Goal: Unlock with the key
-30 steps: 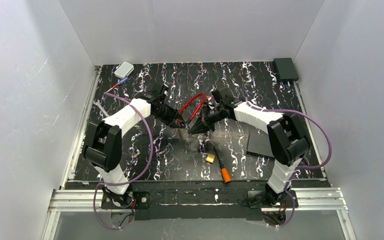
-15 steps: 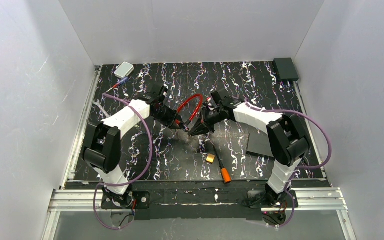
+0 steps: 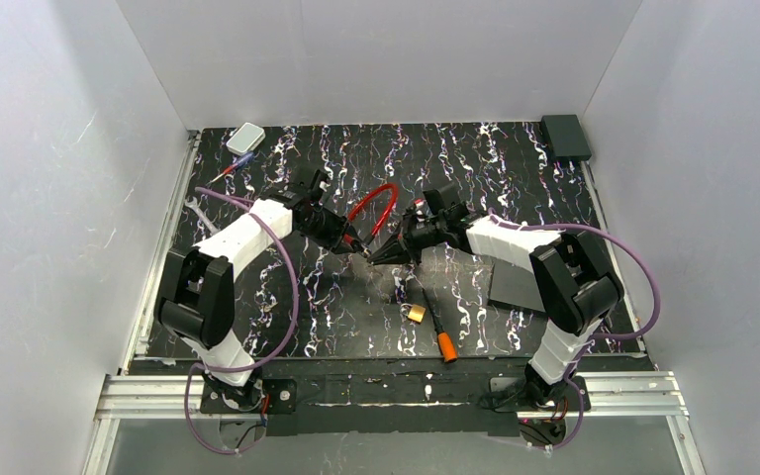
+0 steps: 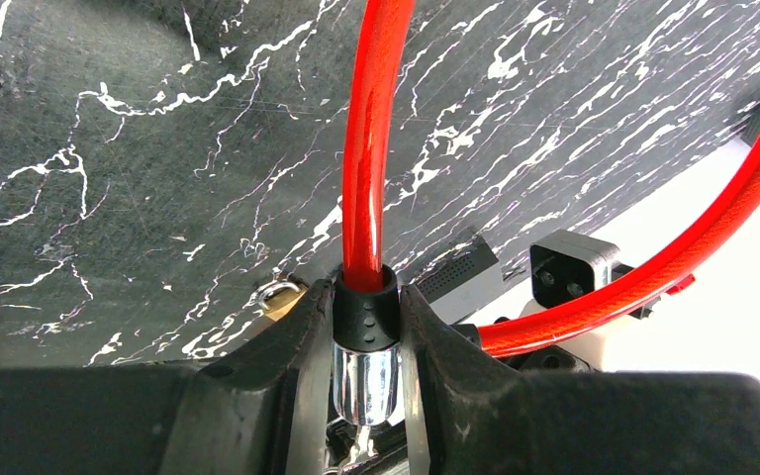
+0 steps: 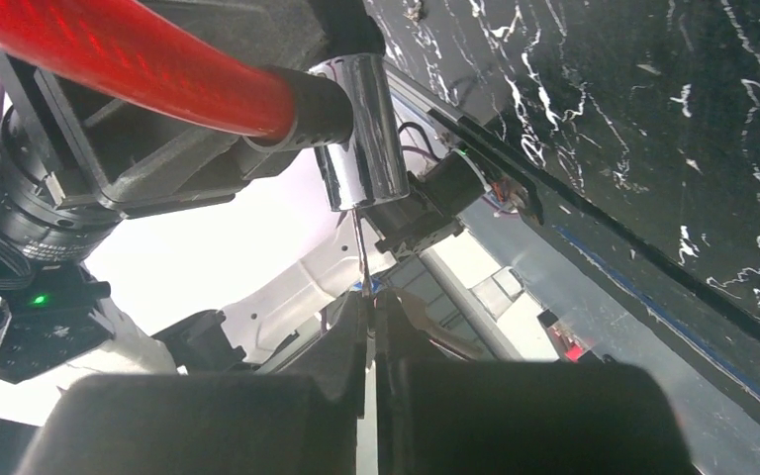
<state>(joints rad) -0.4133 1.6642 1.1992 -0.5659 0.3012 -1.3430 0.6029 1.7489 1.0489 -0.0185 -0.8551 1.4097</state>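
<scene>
A red cable lock [image 3: 381, 198] loops up over the middle of the mat. My left gripper [image 3: 359, 244] is shut on its chrome lock cylinder [image 4: 366, 381], fingers clamping the black collar and the cable [image 4: 366, 148] rising from it. My right gripper [image 3: 377, 255] is shut on the thin silvery key [image 5: 360, 247], tip to tip with the left. In the right wrist view the key's blade reaches up to the end of the cylinder [image 5: 361, 134]; how far it is in I cannot tell. The key's tip shows under the cylinder [image 4: 361, 445].
A small brass padlock [image 3: 417, 313] and an orange-handled screwdriver [image 3: 446, 346] lie on the mat near the front. A dark flat plate [image 3: 515, 287] lies right of them. A grey box [image 3: 246, 137] sits back left, a black box [image 3: 565, 136] back right.
My right gripper has turned a little, keeping the key up against the cylinder. My left gripper has shifted slightly with the lock still in it.
</scene>
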